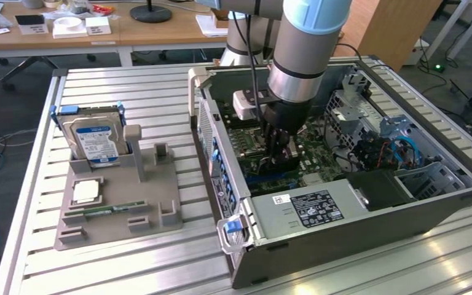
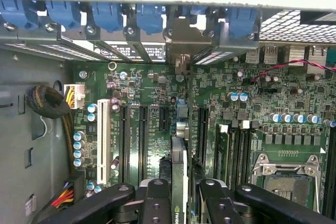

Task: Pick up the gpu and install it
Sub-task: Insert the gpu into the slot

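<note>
- Card seating is the step in hand: the gpu (image 2: 178, 182) stands on edge between the fingers (image 2: 157, 203) of the hand (image 2: 181, 205), which pinches it from both sides, directly over the motherboard (image 2: 220, 103) inside the open computer case (image 1: 432, 203).
- Alignment, as a judgement: keep the card's lower edge parallel to the black expansion slots (image 2: 143, 140) and its bracket end pointed toward the rear slot openings with the blue latches (image 2: 107, 17). Press straight down, with no tilt, so the edge connector enters along its full length.
- Risk, as a judgement: the capacitors (image 2: 80, 145) and the white slot (image 2: 103, 129) lie just beside the target row; sideways drift could strike them.
- Arm pose: in the exterior view the arm (image 1: 302, 55) descends almost vertically into the case, with the wrist straight and the hand pointing down at the board.
- Surroundings: on the exterior view's left, the grey parts holder (image 1: 121, 203) rests on the tabletop (image 1: 96, 270), well apart from the case, and carries the hard drive (image 1: 96, 138).
</note>
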Tool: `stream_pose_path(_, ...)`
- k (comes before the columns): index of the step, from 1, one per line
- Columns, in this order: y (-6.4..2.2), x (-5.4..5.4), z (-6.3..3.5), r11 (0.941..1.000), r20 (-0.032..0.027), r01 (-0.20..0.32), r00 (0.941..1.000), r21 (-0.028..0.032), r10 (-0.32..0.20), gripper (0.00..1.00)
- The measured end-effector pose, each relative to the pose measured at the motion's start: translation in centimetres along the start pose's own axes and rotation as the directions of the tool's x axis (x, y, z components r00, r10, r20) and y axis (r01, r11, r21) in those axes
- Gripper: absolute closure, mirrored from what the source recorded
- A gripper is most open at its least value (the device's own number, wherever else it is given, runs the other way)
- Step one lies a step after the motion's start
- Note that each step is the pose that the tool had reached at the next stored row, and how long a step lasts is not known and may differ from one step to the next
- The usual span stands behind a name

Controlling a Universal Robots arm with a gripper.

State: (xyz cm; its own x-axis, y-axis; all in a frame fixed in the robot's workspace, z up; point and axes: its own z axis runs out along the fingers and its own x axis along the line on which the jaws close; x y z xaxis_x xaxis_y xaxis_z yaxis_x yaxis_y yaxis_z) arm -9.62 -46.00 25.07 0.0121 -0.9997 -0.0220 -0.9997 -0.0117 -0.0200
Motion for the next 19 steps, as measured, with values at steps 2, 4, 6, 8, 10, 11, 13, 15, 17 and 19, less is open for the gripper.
stream_pose_path(2, 0.0, 0.0, 0.01, 1.0, -0.0003, -0.005, 1.0, 0.0001, 0.005, 0.75)
stream_pose_path(4, 0.0, -0.04, 0.02, 1.0, -0.0004, -0.01, 1.0, 0.0003, 0.01, 0.75)
stream_pose_path(6, 0.01, -0.07, 0.03, 0.9999, -0.0004, -0.01, 0.9999, 0.0003, 0.01, 0.75)
stream_pose_path(8, 0.01, -0.07, 0.02, 1.0, -0.0003, -0.01, 1.0, 0.0003, 0.01, 0.75)
stream_pose_path(10, 0.0, -0.08, 0.03, 1.0, -0.0003, -0.01, 1.0, 0.0003, 0.01, 0.75)
stream_pose_path(11, 0.0, -0.08, 0.03, 1.0, -0.0003, -0.01, 1.0, 0.0003, 0.01, 0.75)
stream_pose_path(13, 0.0, -0.08, 0.03, 0.9999, -0.0007, -0.01, 0.9999, 0.0002, 0.01, 0.75)
stream_pose_path(15, 0.0, -0.07, 0.03, 0.9999, -0.0007, -0.01, 0.9999, 0.0002, 0.01, 0.75)
stream_pose_path(17, 0.0, -0.07, 0.04, 0.9999, -0.0006, -0.01, 0.9999, 0.0003, 0.01, 0.75)
stream_pose_path(19, 0.0, -0.07, 0.04, 0.9999, -0.0006, -0.01, 0.9999, 0.0003, 0.01, 0.75)
